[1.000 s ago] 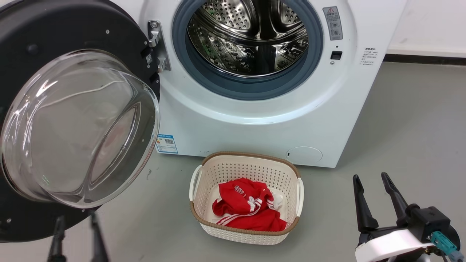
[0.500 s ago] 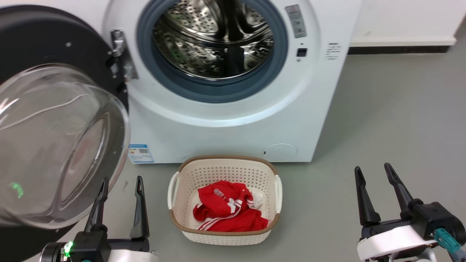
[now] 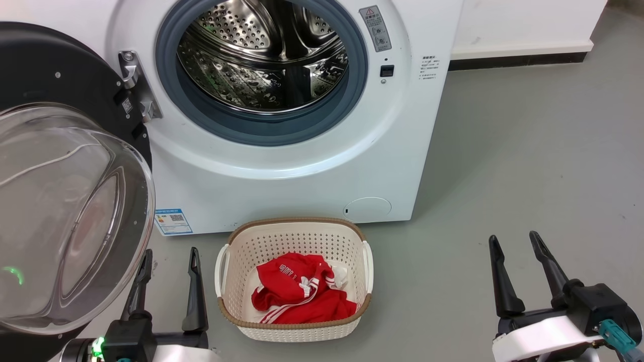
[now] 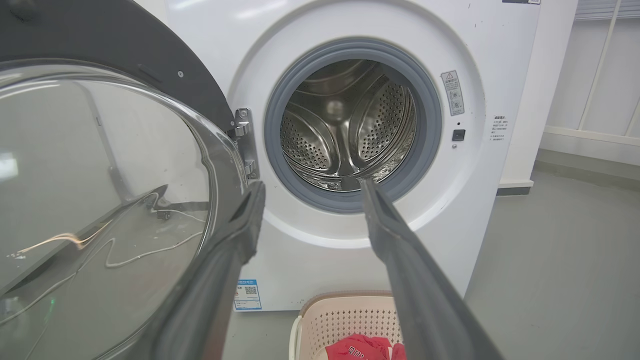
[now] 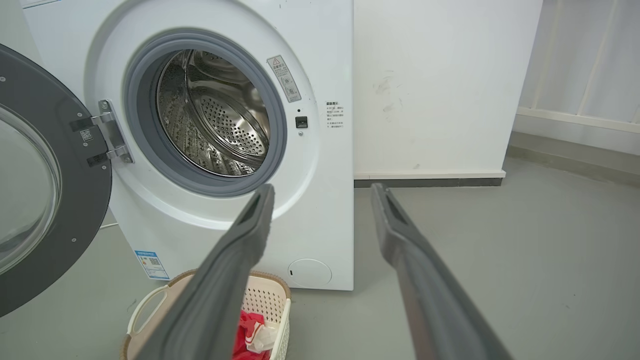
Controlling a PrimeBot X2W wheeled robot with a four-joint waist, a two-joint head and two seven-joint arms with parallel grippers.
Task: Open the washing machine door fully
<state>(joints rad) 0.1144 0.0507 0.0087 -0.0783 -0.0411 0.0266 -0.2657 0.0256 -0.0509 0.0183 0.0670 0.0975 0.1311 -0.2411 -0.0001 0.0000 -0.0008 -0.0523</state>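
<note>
We see the washing machine door (image 3: 50,65) swung wide left of the washing machine (image 3: 282,171); our left claw (image 3: 170,251) and right claw (image 3: 513,237) both stand spread.

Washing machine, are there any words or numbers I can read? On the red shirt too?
Nothing is sharp enough to quote.
On the washing machine, the grey sticker: a warning triangle, print too small.
The black print block right of it: too small.
The blue label low on the front: a square code, words blurred.
The red shirt in the basket: white print, unreadable.
</note>
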